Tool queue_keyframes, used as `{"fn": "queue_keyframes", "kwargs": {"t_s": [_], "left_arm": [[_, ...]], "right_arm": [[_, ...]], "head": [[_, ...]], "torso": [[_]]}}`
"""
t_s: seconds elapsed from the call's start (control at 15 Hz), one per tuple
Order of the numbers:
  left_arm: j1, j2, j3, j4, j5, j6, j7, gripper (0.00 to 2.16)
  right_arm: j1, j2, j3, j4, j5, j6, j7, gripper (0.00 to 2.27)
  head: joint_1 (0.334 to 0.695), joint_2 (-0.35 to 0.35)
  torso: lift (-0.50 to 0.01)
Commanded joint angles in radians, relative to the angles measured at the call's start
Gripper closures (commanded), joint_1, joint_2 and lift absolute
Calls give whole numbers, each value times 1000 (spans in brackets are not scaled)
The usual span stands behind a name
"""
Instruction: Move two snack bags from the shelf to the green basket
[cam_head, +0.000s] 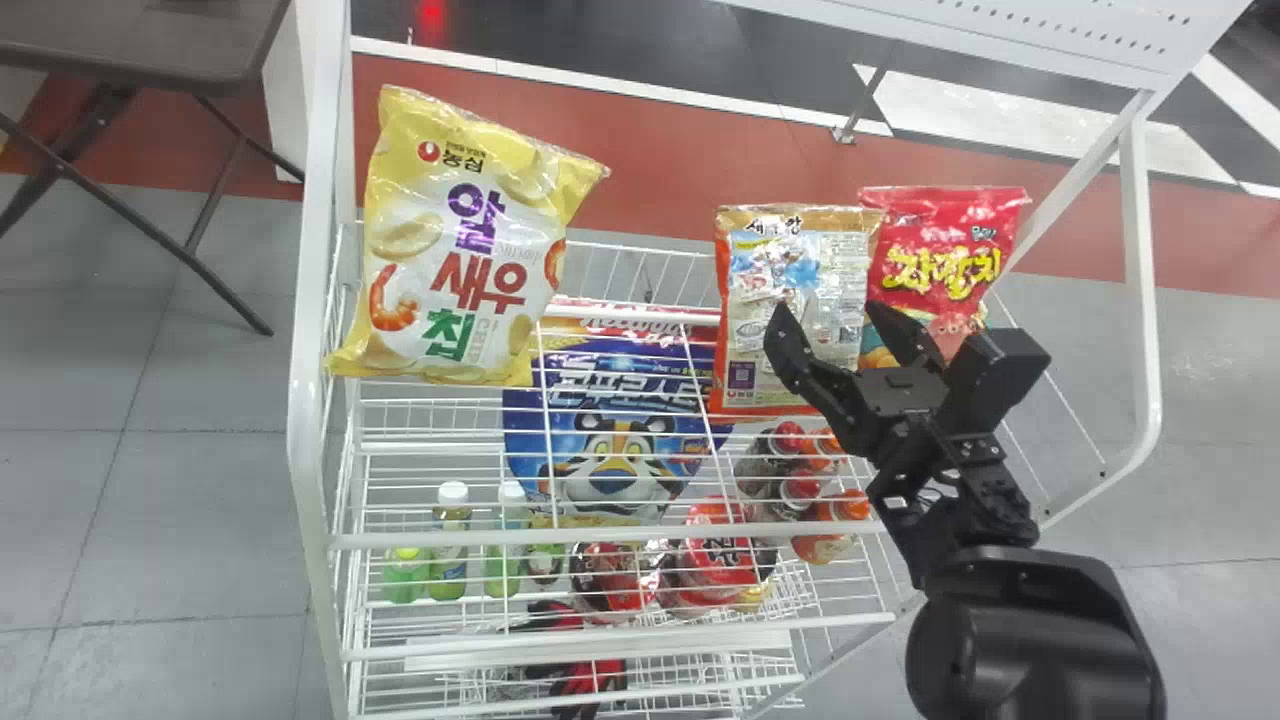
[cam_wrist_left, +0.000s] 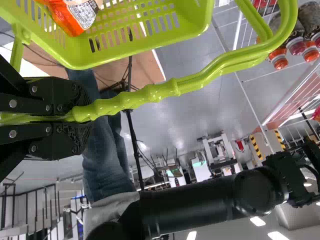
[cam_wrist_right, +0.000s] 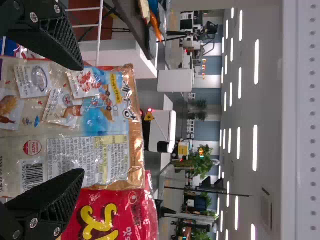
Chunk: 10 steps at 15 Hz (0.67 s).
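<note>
In the head view my right gripper (cam_head: 832, 314) stands open before the tan-backed snack bag (cam_head: 790, 270) at the rack's right. The red snack bag (cam_head: 940, 250) stands right beside that bag; a yellow snack bag (cam_head: 460, 240) leans at the left. In the right wrist view the open gripper (cam_wrist_right: 81, 120) has the tan-backed bag (cam_wrist_right: 100, 110) beyond its fingers, with the red bag (cam_wrist_right: 120, 212) alongside. My left gripper (cam_wrist_left: 80, 116) is shut on the handle (cam_wrist_left: 175, 87) of the green basket (cam_wrist_left: 145, 47), which holds an orange bag (cam_wrist_left: 82, 15).
The white wire rack has a tall side frame (cam_head: 305, 400) at left and a slanted frame (cam_head: 1140, 290) at right. Lower down are a blue cereal bag (cam_head: 610, 440), bottles (cam_head: 450, 560) and red packs. A folding table (cam_head: 150, 40) stands at the back left.
</note>
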Motion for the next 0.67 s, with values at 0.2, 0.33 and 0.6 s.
{"fn": "queue_keyframes", "kwargs": {"t_s": [0.2,0.33,0.6], "left_arm": [[-7,-1,11,4,-1,6,0,2078],[-15,-2,11,7,-1,9,2,2074],[-38,-5,6,19,-1,37,13,2074]], "right_arm": [[-110,-7,22,165,67,2,-2,87],[-123,-20,36,185,82,11,1,542],[-88,-18,64,139,84,21,15,2243]], "head": [[695,-350],[695,-350],[695,-350]], "torso": [[-16],[-16],[-16]]}}
